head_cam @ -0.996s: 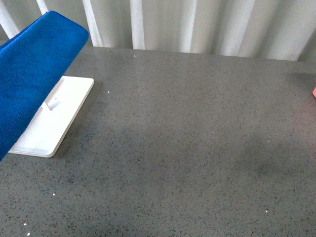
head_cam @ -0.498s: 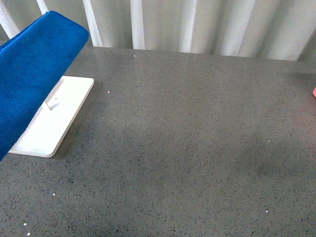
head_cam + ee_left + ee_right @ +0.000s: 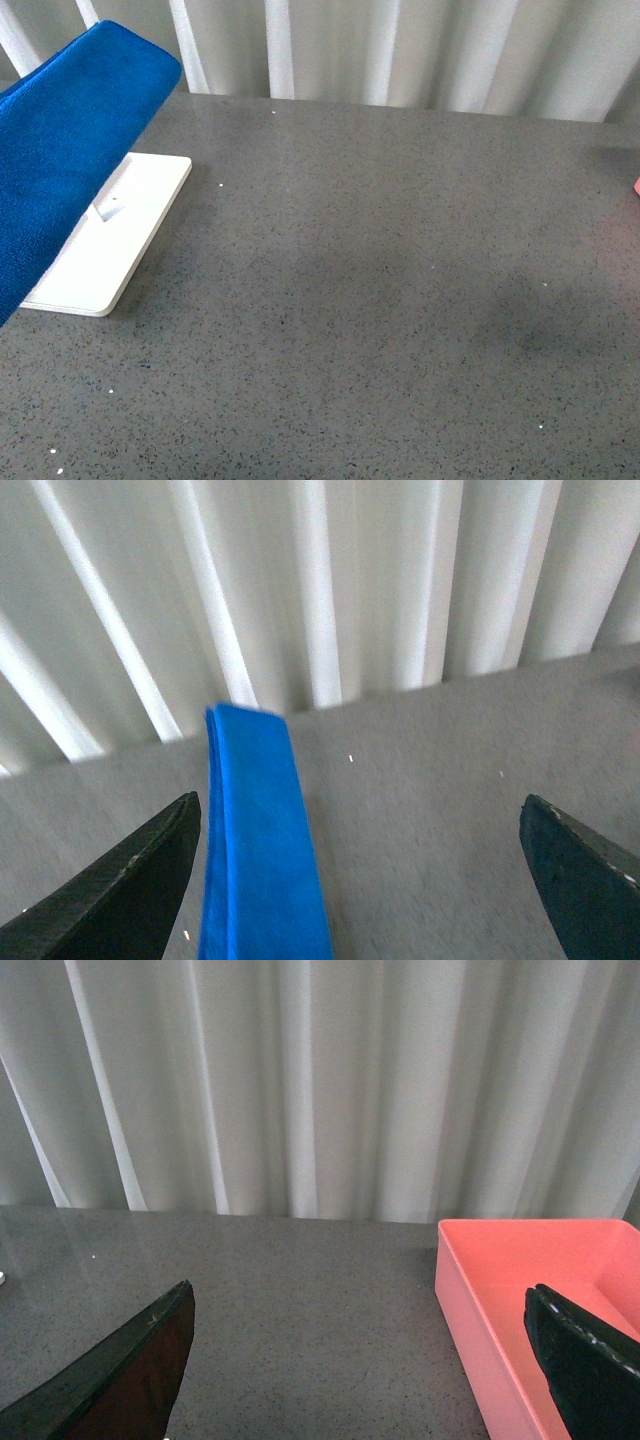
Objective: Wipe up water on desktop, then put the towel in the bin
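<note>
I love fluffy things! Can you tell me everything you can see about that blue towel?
The towel is bright blue and fuzzy, like soft microfibre. It looks folded: the left wrist view shows it edge-on, a narrow strip with layers at its far end. In the front view it slants upward at the far left, partly covering the white tray. It runs between the wide-open fingers of the left tool, which are not closed on it. What holds it up isn't visible.

One blue towel, one white tray, one pink bin, one grey desktop.
</note>
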`<state>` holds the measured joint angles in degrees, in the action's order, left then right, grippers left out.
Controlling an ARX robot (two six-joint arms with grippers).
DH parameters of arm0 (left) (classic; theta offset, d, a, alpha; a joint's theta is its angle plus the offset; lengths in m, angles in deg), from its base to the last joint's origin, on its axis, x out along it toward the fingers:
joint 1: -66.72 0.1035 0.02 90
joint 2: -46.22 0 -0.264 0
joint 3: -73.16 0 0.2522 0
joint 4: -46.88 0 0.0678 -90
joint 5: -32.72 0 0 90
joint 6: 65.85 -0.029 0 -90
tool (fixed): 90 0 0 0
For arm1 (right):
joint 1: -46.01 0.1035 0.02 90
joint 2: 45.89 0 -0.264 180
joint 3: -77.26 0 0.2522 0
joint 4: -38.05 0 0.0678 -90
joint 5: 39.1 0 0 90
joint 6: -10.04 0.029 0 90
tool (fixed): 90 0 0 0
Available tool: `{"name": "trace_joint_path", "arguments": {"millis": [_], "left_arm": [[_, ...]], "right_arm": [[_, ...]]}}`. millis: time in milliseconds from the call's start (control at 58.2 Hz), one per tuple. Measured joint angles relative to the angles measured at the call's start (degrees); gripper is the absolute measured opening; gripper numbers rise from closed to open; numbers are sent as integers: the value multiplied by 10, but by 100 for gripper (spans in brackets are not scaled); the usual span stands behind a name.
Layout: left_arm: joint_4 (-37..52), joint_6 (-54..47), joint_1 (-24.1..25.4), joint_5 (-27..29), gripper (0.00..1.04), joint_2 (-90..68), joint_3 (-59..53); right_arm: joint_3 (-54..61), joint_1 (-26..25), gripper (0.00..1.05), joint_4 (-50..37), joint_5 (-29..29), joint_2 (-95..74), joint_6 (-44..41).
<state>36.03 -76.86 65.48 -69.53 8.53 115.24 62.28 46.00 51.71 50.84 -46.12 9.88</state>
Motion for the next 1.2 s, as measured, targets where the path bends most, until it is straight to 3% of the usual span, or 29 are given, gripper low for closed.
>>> {"name": "trace_joint_path", "arguments": {"millis": [155,412,704,996,1203], "left_arm": [[9,-28,-48,24,98,-230,173],[-100,-59,-79,47,98,-543,418],[-132,-89,-69,145,98,-742,535],[-115,-97,-44,214,98,-806,582],[-133,-92,-34,216,98,-826,588]], "right_arm": [[0,0,98,0,0,0,0],[0,0,98,0,0,0,0],[0,0,98,0,0,0,0],[0,0,98,0,0,0,0],[0,0,98,0,0,0,0]]}}
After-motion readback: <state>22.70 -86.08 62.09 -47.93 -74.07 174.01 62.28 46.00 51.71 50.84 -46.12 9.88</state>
